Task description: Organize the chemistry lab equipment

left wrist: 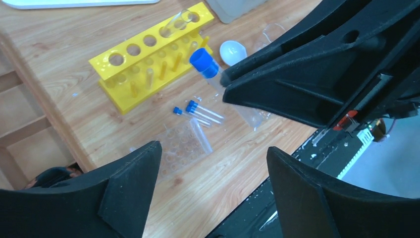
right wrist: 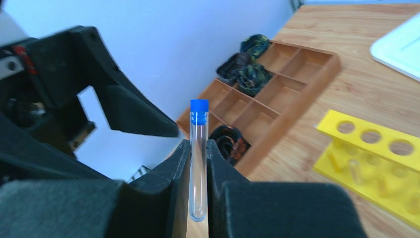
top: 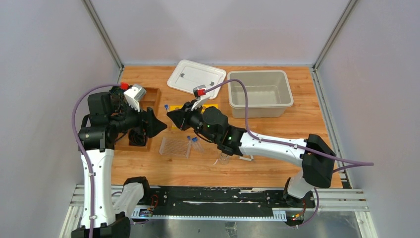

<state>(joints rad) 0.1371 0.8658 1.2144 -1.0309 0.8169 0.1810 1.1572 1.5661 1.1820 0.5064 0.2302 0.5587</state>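
Right gripper (right wrist: pixel 198 153) clamps 1 blue-capped tube (right wrist: pixel 199 121), cap outward, facing the left gripper (left wrist: pixel 213 148), whose jaws stand apart, seemingly for handover.

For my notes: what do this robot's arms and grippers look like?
The left arm and right arm have white links, black joints and a looping purple cable each. The left gripper and right gripper are matte black with broad wedge-shaped fingers; red tabs top both wrists.

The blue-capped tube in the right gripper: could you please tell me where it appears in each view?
Top external: the blue-capped tube is left of centre, at the right gripper tip.
Left wrist: tube upper centre, cap pointing up-left.
Right wrist: tube centre, clamped upright.
Shared landmark: the yellow rack.
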